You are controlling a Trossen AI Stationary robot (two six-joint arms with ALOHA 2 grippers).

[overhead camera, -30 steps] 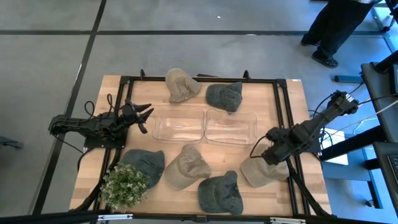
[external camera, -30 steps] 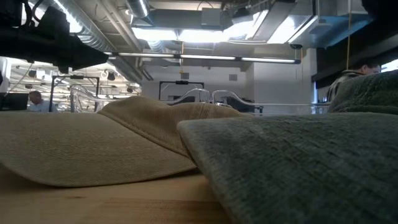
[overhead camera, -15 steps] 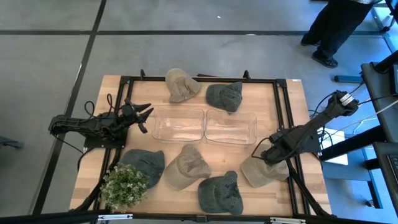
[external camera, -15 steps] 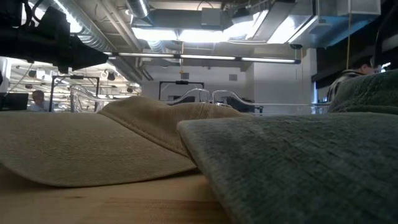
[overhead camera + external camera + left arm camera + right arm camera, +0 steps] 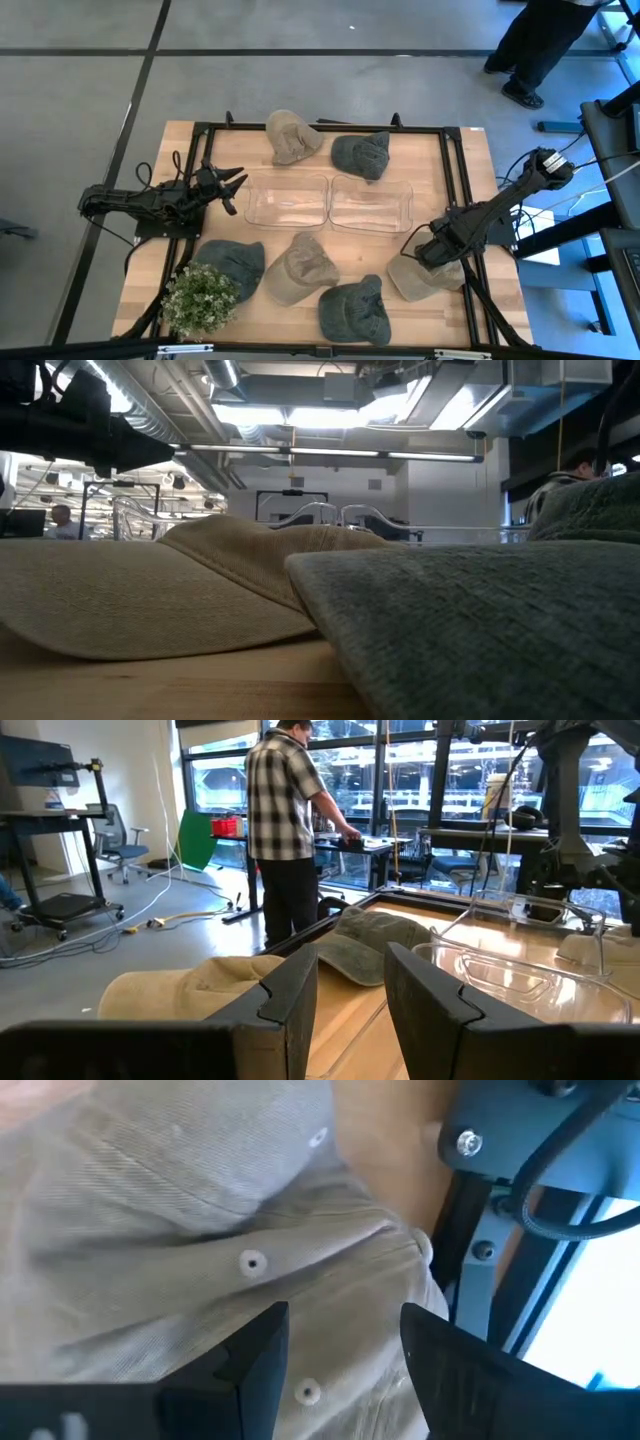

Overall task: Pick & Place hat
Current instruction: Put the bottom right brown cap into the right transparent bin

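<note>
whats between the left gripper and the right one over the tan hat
In the high view, two clear plastic bins lie side by side between the left gripper and the right gripper, above the tan hat.

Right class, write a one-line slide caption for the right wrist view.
Right hand, fingers apart, poised just above a tan hat beside the table's black frame rail.

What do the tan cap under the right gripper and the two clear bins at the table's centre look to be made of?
The tan cap looks like soft woven cotton twill, matte: fine ribbed weave, stitched eyelets and creases show beneath the right gripper. The clear bins look like rigid transparent plastic, glossy: the wood shows through and their rims catch highlights.
</note>
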